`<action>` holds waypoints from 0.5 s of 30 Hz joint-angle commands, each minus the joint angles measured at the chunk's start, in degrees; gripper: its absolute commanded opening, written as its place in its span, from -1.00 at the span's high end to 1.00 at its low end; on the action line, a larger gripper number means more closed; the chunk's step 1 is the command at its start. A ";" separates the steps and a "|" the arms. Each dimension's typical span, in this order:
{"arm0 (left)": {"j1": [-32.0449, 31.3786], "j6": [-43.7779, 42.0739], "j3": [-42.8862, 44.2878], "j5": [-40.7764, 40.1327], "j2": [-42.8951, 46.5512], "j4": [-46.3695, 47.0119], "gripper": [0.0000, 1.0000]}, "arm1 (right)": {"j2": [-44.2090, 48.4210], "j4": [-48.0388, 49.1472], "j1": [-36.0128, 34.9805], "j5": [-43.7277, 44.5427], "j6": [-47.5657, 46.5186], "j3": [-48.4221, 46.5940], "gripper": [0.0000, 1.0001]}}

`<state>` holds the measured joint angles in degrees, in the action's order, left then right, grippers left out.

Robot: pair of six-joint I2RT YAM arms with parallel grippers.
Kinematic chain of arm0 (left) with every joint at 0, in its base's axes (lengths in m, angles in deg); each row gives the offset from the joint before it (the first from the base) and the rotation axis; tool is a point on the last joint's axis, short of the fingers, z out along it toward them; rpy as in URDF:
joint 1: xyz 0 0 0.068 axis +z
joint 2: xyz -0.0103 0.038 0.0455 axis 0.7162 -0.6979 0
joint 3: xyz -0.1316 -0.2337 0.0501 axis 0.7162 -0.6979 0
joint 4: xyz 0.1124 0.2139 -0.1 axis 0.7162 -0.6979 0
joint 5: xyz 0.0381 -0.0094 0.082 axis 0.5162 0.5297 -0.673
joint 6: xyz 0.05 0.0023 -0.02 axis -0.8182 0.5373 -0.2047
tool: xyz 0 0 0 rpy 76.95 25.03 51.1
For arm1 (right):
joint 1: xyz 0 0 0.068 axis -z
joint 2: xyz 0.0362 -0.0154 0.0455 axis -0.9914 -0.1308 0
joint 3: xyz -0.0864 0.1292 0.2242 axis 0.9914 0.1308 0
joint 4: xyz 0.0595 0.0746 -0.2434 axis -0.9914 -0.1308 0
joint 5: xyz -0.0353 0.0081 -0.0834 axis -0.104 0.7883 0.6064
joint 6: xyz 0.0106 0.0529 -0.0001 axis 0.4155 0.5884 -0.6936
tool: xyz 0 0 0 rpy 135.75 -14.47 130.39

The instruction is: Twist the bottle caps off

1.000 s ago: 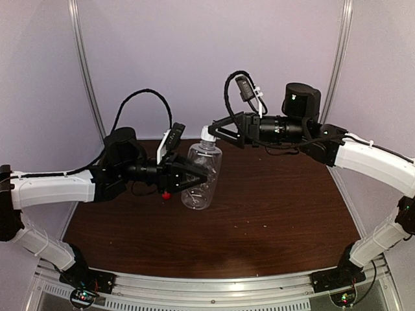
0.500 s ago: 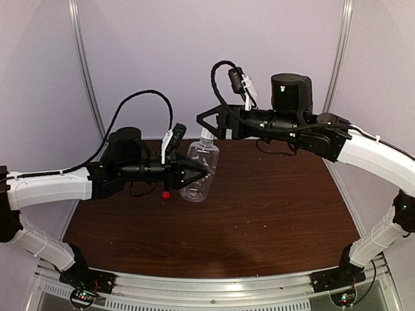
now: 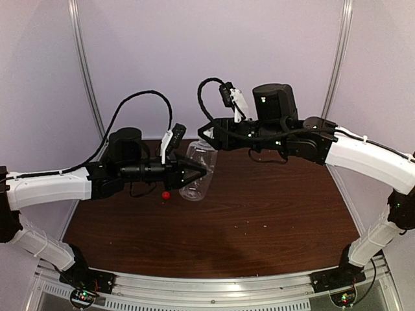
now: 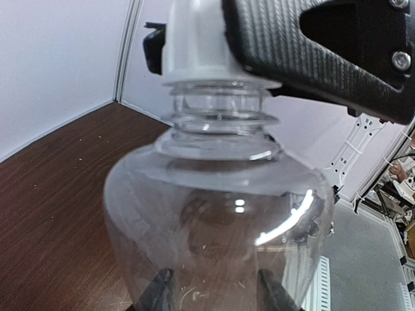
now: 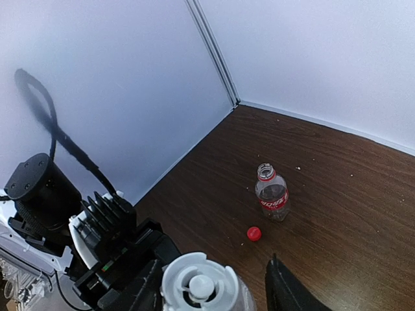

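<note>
My left gripper (image 3: 205, 171) is shut on the body of the wide clear bottle (image 3: 193, 183) and holds it tilted above the table; its fingers (image 4: 155, 293) show through the plastic. The bottle's white cap (image 4: 194, 39) still sits on the neck. My right gripper (image 5: 211, 285) straddles this white cap (image 5: 198, 285): one finger lies against it, and a narrow gap shows at the other finger (image 5: 285, 295). The small bottle (image 5: 272, 194) with a red label stands upright on the table with its neck open. Its red cap (image 5: 253, 233) lies loose beside it, also visible in the top view as the red cap (image 3: 166, 194).
The dark wooden table (image 3: 272, 214) is bounded by pale walls at the back and left. The left arm's black wrist and cable (image 5: 45, 194) sit close beside the held bottle. In the top view the left arm hides the small bottle.
My right arm swung left and down over the bottle's neck, and its jaws opened wide and then narrowed round the white cap. The left gripper kept its hold, and the bottle now tilts more.
</note>
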<state>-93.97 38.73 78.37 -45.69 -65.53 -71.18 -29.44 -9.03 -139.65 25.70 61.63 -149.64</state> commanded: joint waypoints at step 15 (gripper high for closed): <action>-0.30 -1.71 1.05 1.77 2.35 3.32 0.55 | 3.61 10.36 2.30 -9.00 -1.76 6.12 0.66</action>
<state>-93.97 37.96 78.37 -46.54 -65.42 -72.47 -28.63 -4.77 -139.24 23.60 61.21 -146.65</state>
